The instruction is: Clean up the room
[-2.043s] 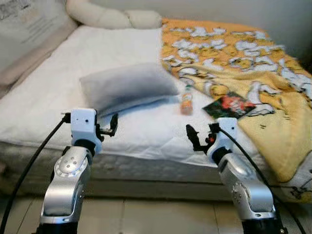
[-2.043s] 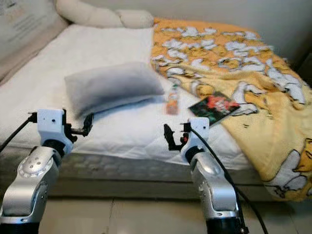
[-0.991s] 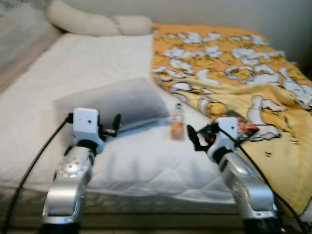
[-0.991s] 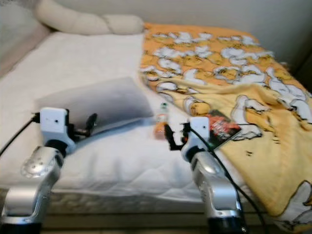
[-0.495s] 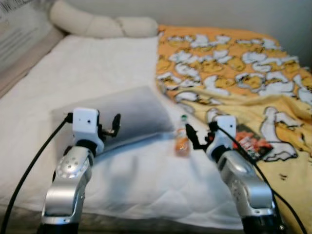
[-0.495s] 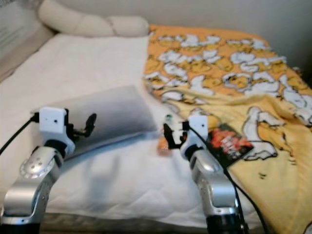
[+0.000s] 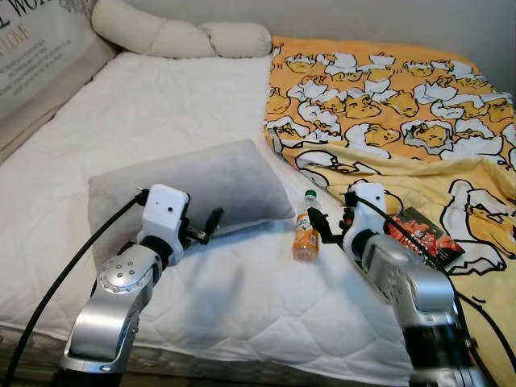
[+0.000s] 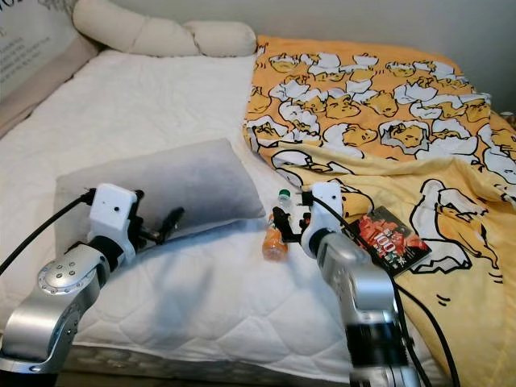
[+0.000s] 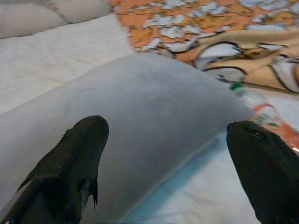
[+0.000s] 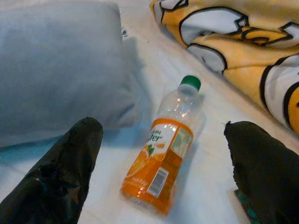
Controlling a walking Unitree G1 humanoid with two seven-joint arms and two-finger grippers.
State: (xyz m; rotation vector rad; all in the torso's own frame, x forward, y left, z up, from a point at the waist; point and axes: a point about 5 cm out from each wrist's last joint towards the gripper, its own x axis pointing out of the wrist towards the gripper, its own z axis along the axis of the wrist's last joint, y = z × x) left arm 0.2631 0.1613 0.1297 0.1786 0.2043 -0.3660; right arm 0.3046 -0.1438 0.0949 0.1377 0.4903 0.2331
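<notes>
A clear plastic bottle (image 7: 305, 239) with an orange label and green cap lies on its side on the white mattress (image 7: 242, 298), just right of a grey pillow (image 7: 193, 181). My right gripper (image 7: 319, 223) is open and hovers right beside the bottle; in the right wrist view the bottle (image 10: 163, 158) lies between and beyond the fingers (image 10: 60, 172). My left gripper (image 7: 212, 223) is open at the pillow's front edge, and the pillow (image 9: 154, 93) spans the gap between its fingers in the left wrist view. A red and black book lies on the yellow blanket.
A yellow duck-print blanket (image 7: 387, 105) covers the bed's right half. A long cream bolster (image 7: 177, 36) lies at the head of the bed, with a lettered cushion (image 7: 32, 48) at the far left. The mattress's front edge (image 7: 242, 359) is close below.
The camera has come closer to the bed, so the whole scene has shifted. Both arms now reach over the mattress, the right gripper beside the bottle and the left at the pillow.
</notes>
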